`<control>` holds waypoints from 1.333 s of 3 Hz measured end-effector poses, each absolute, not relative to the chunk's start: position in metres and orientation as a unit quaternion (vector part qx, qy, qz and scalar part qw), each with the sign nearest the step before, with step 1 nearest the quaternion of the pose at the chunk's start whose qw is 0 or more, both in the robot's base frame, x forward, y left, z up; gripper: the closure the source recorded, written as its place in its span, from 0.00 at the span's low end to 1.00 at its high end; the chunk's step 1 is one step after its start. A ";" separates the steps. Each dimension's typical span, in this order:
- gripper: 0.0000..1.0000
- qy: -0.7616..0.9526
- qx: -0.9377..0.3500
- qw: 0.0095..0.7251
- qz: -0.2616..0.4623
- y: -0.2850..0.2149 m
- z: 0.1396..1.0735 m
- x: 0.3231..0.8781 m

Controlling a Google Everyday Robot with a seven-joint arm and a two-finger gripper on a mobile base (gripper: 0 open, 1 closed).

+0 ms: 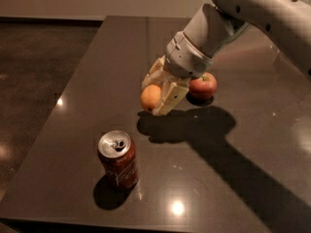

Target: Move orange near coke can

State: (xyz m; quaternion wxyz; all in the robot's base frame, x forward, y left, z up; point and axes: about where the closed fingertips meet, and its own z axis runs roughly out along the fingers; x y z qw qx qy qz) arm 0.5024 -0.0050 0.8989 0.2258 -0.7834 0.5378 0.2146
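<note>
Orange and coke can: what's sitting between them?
Nothing: the camera view shows only bare table between orange and coke can. The gripper, mid-table, grips the orange.

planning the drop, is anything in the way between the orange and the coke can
Nothing visible does. The gripper has its fingers shut on the orange, and the table between it and the coke can shows only shadow. The apple sits behind the gripper, on the side away from the can.
</note>
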 end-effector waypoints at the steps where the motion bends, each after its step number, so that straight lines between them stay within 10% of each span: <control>1: 1.00 0.500 -0.810 0.226 0.207 0.000 0.895 0.476; 4: 0.86 0.409 -0.874 0.168 0.199 0.008 0.866 0.430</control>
